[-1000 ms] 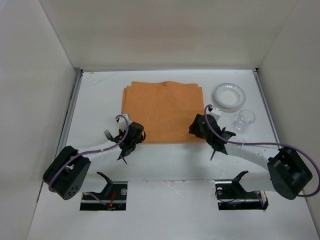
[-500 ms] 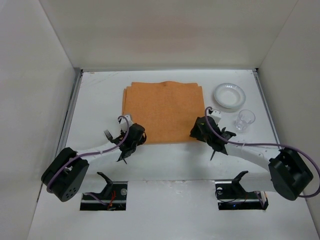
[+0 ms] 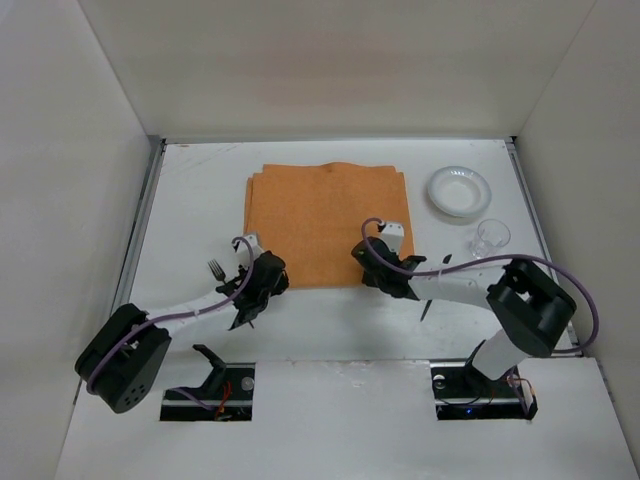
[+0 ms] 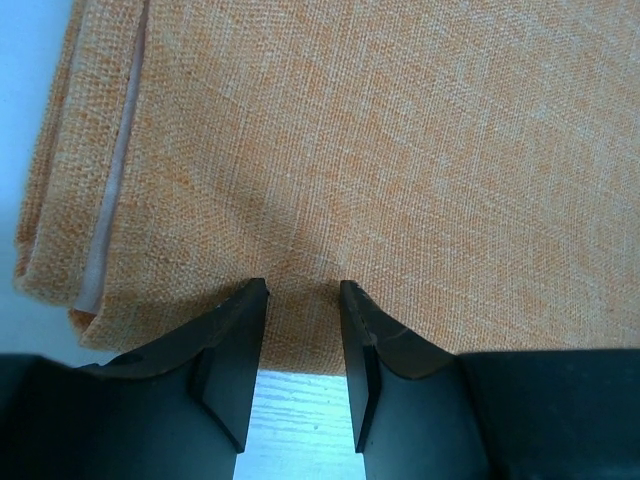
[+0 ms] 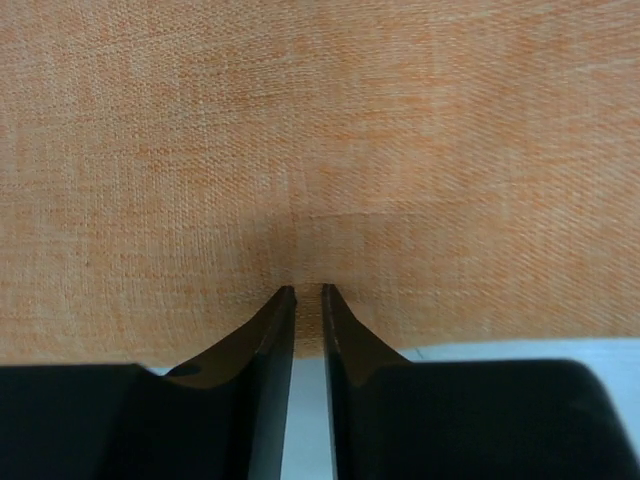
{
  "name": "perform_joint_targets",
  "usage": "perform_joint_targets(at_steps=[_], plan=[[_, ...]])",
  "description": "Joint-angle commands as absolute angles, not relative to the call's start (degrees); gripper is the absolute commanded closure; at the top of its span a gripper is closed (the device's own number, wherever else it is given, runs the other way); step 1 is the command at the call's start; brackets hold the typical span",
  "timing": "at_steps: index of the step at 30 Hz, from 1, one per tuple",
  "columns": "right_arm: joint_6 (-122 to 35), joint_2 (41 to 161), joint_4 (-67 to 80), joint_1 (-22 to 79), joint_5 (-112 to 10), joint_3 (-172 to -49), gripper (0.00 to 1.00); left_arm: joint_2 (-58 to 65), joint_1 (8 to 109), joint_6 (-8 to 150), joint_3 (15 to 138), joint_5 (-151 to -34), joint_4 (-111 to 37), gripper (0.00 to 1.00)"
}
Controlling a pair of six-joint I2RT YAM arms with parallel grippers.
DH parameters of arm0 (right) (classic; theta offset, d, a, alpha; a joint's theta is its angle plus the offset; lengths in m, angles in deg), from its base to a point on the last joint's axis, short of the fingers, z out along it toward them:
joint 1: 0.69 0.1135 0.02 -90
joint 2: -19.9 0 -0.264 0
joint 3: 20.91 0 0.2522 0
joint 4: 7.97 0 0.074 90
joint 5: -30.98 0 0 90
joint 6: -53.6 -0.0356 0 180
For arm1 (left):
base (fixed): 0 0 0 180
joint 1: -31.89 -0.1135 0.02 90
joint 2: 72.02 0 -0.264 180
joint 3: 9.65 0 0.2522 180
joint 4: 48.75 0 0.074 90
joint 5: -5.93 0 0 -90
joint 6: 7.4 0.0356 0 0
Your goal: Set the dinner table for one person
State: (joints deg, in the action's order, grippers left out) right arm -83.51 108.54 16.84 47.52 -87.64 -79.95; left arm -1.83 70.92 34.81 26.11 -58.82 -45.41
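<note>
On the white dinner table (image 3: pixel 195 200) lies an orange placemat (image 3: pixel 328 220). My left gripper (image 3: pixel 268 278) is at its near left corner. In the left wrist view that gripper (image 4: pixel 303 290) stands open, its tips astride the placemat's (image 4: pixel 400 150) near edge with flat cloth and bare table (image 4: pixel 300 420) in the gap. My right gripper (image 3: pixel 368 262) is at the near edge, right of the middle. In the right wrist view it (image 5: pixel 308 290) has closed to a thin slit on the placemat (image 5: pixel 320 130) edge, and the cloth puckers just ahead of the tips.
A white plate (image 3: pixel 459 190) sits at the back right with a clear cup (image 3: pixel 491 238) just in front of it. A dark fork (image 3: pixel 215 268) lies left of the left gripper. Metal rails (image 3: pixel 140 230) run along the table's sides.
My right arm has swung left along the placemat's near edge, away from the cup, and its jaws have closed on the cloth. The left gripper has barely moved.
</note>
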Motion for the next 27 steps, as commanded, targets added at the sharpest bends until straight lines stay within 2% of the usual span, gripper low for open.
perform_joint_targets(at_steps=[1,8,17,22,27], plan=[[-85.1,111.7,16.4,47.9,-86.1,-79.3,0.81,-3.4,70.9,35.4,23.3,-60.7,-39.6,0.66],[-93.7,108.2,17.3,51.8,-83.1,-70.7,0.85,-9.0,71.9,34.7,23.0,-61.5,-33.2,0.68],[-101.3,100.2,24.2,56.5,-85.1,-67.8,0.85,-14.7,77.1,30.2,21.8,-61.6,-25.9,0.68],[-101.2,94.4,27.9,56.0,-87.2,-66.8,0.84,-15.1,79.9,29.3,22.7,-61.1,-25.8,0.68],[-97.4,89.3,29.3,53.1,-88.4,-67.9,0.83,-24.9,78.8,29.2,23.3,-56.9,-25.5,0.63]])
